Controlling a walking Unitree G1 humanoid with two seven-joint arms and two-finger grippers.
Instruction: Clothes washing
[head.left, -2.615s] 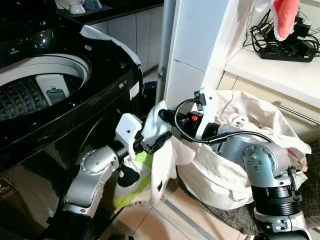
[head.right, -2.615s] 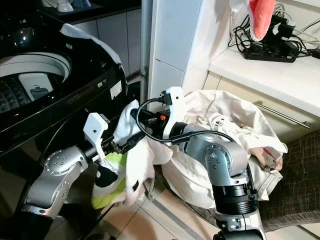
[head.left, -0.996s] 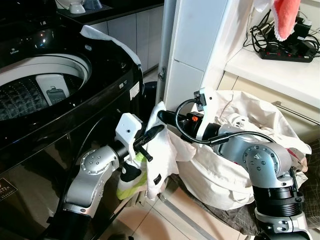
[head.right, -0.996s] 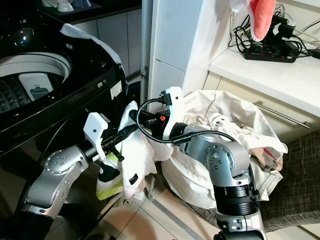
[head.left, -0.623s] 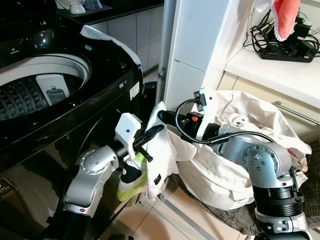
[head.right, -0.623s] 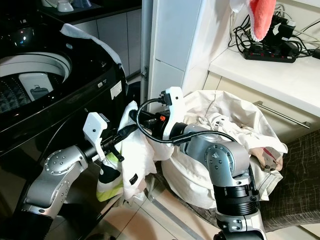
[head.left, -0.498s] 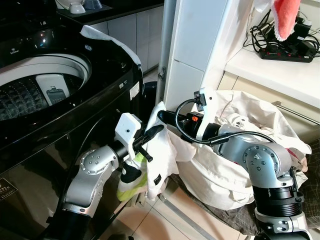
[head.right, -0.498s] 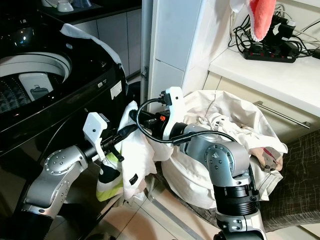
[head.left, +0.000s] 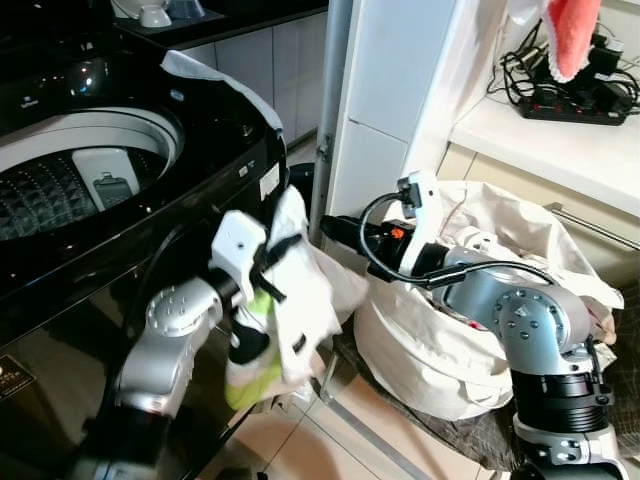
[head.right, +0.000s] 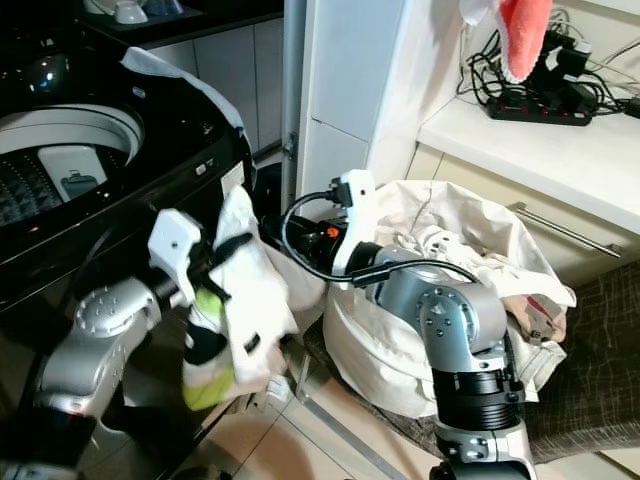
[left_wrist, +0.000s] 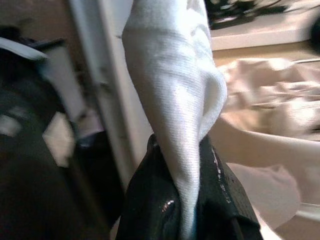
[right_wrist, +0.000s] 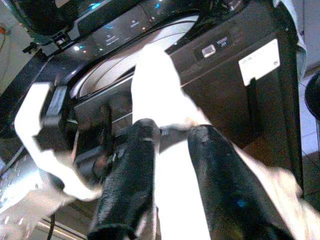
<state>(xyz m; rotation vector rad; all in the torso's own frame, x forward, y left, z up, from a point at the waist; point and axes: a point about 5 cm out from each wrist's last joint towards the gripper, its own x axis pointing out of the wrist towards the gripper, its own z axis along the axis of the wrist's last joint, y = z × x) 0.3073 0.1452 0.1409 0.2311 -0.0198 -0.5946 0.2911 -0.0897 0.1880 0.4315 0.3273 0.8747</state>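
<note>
A white garment (head.left: 300, 285) hangs from my left gripper (head.left: 275, 250), which is shut on it beside the front corner of the black top-loading washer (head.left: 150, 215). In the left wrist view the cloth (left_wrist: 175, 100) is pinched between the black fingers (left_wrist: 150, 210). A lime-green and black piece (head.left: 250, 365) dangles under it. My right gripper (head.left: 330, 228) stands open just right of the garment, between it and the cream laundry bag (head.left: 430, 350). In the right wrist view its two fingers (right_wrist: 130, 170) are spread, with the white cloth (right_wrist: 160, 85) beyond them. The washer drum (head.left: 60, 175) is open.
A white cloth (head.left: 215, 75) lies over the washer's back corner. A white cabinet column (head.left: 385, 90) rises behind the bag. A counter (head.left: 560, 145) at right carries a power strip and cables, with a pink-and-white towel (head.left: 565, 30) hanging above. Tiled floor (head.left: 340, 450) lies below.
My left gripper has moved the white garment a little left toward the washer. The garment has come away from my right gripper, which stays by the bag.
</note>
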